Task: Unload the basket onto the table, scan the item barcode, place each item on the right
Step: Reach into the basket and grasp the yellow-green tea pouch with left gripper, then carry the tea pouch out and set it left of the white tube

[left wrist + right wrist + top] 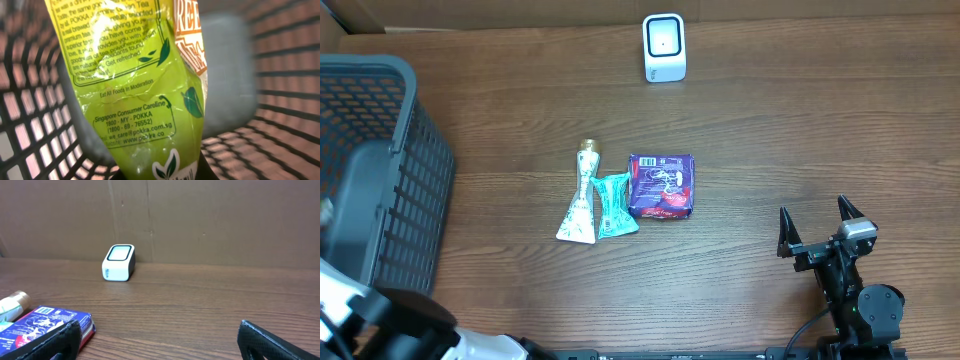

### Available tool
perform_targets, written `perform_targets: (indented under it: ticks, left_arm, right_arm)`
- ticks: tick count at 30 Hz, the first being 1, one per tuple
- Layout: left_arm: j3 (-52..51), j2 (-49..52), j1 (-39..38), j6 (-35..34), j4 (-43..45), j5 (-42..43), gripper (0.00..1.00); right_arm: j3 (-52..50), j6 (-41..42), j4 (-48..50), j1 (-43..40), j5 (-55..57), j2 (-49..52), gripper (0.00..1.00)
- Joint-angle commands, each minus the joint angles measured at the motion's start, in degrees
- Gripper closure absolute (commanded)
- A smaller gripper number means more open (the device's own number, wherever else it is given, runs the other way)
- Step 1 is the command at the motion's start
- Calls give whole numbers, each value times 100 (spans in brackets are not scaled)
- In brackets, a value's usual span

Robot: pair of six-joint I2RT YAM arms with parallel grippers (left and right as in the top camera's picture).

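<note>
Brown wood-grain table (770,120) fills most of the overhead view. On its left side stands a dark grey plastic basket (380,180) with open lattice walls, the biggest thing on the table.

My left arm reaches down into this basket. In the left wrist view, the left gripper (155,100) is closed on a green tea pack (135,90). The pack sits very near the lens and covers the middle of the picture. Its yellow-green foil is wrinkled, and I can read small print with a consumer phone line and a web address. I see no barcode on the side that faces the camera. The basket lattice is behind the pack on both sides, so the pack is inside the basket, well apart from the scanner.

My right gripper (813,208) is at the near right part of the table. Its jaws stand wide apart and nothing is between them.

Near the table centre lies a purple packet (661,185), flat, with a barcode label at its upper left corner. Just beside it, on its left, lies a teal sachet (613,205). A white tube (580,200) with a gold cap touches the sachet on the other side.

At the far edge stands the small white scanner (664,47), upright, well apart from all items.
</note>
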Motion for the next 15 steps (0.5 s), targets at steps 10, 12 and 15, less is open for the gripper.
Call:
perform_targets:
  ticks: [10, 12, 15]
  left_arm:
    - [1744, -1346, -2992, 2227, -595, 767, 96]
    - [1738, -1344, -3613, 2363, -953, 730, 96]
    - [1502, -1276, -4428, 2393, -1480, 719, 96]
  right_arm:
    - [-61, 17, 33, 24, -35, -66, 0]
    - [-61, 17, 33, 24, -35, -66, 0]
    - [-61, 17, 33, 24, -35, -66, 0]
